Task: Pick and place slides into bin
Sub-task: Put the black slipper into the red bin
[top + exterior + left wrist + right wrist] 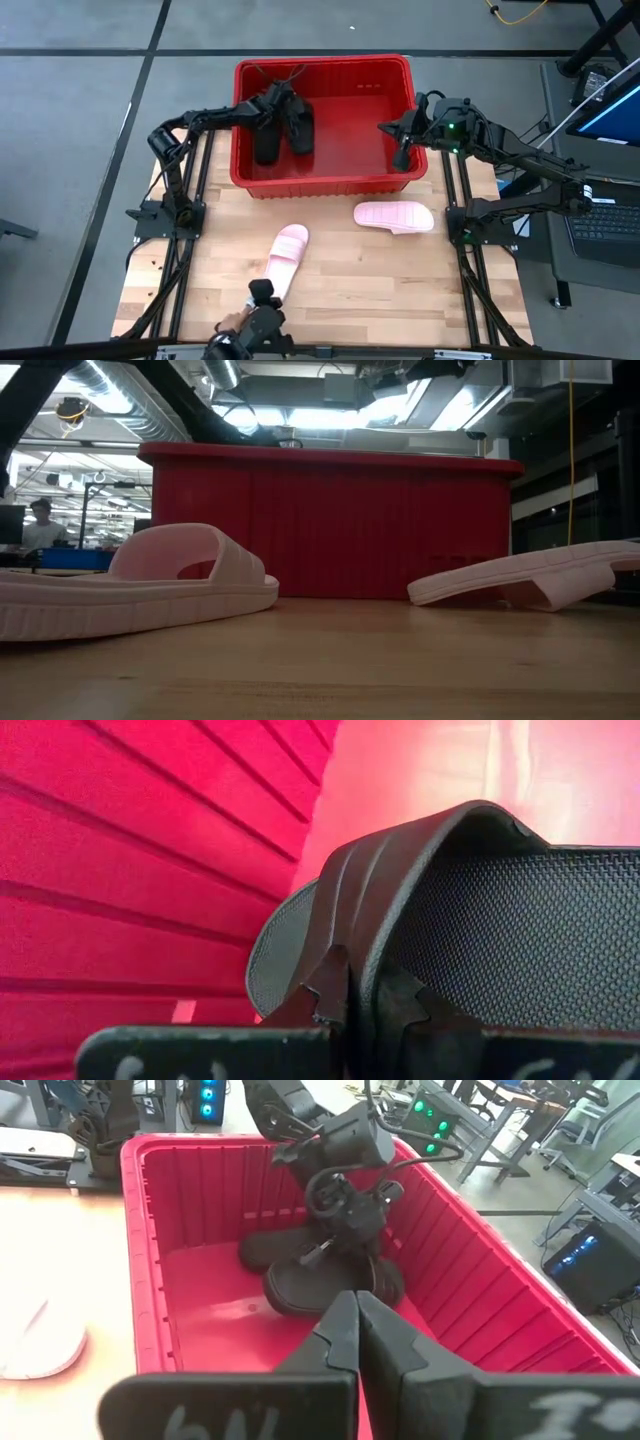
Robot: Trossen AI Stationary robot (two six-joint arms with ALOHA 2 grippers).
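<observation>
Nearest me on the counter (pixel 350 290) lie two pink slides (pixel 285 258), apart. Farther back, inside the red bin (pixel 325 180), my left tool (pixel 268 112) is clamped on a black slide's (pixel 266 140) strap beside the other black one (pixel 300 128); my right tool (pixel 403 155) hangs pressed together over the bin's right end.

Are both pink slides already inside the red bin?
No: in the high view both pink slides lie on the wooden table outside the bin; only the black ones are inside.
</observation>
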